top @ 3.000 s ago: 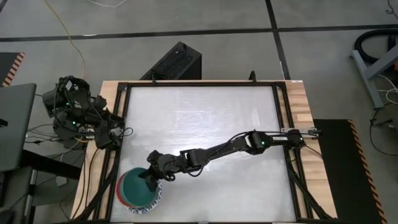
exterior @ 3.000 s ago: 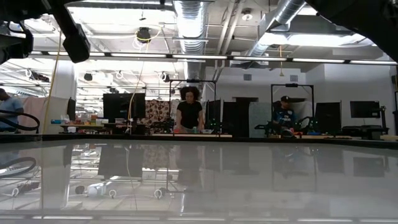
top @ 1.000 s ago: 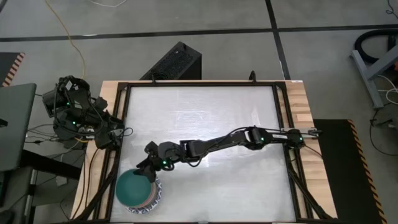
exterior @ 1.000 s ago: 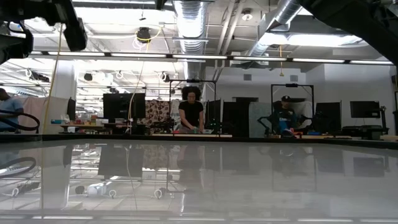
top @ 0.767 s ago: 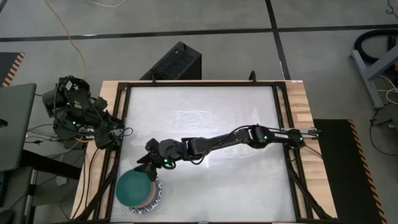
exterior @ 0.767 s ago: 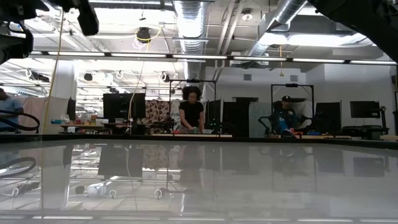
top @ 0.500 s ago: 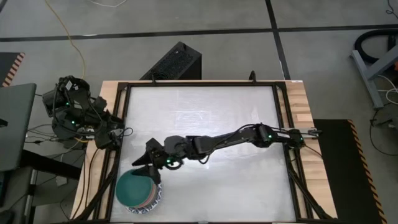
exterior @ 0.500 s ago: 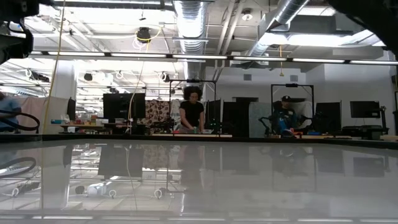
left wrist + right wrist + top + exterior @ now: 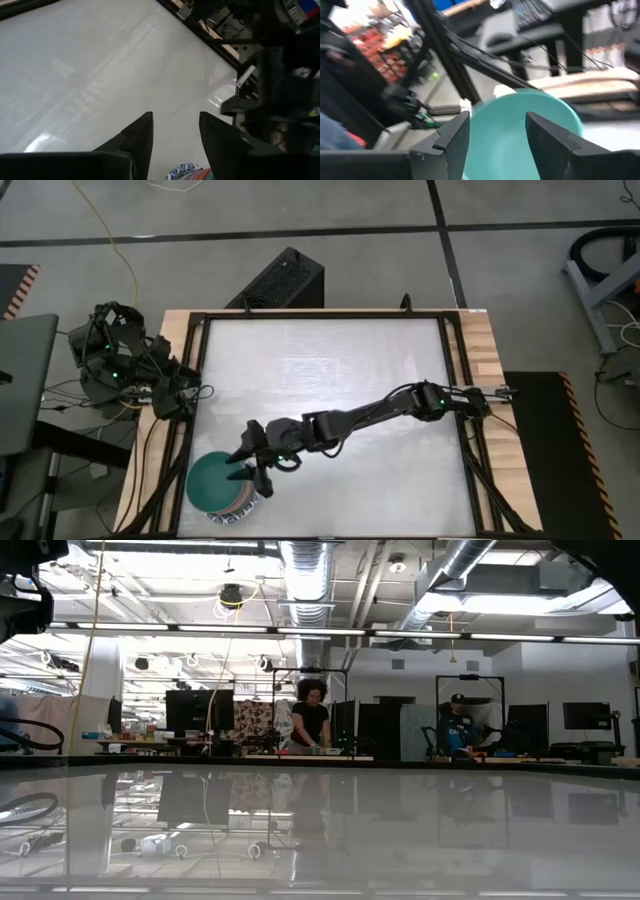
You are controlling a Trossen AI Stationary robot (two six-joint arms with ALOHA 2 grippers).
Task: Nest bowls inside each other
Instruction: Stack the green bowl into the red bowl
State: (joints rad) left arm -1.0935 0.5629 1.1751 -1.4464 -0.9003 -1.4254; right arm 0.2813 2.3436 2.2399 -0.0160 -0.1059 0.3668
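Our right hand (image 9: 250, 465) hovers with fingers spread over the stacked bowls (image 9: 222, 488) at the bench's (image 9: 330, 370) near-left corner; nesting looks complete, and withdrawal comes next. Left hand's (image 9: 172, 135) fingers part-spread.

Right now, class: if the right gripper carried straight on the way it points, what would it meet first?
Probably the teal bowl topping the nested stack: the open right gripper points into it, empty. How far above the rim it sits is unclear.
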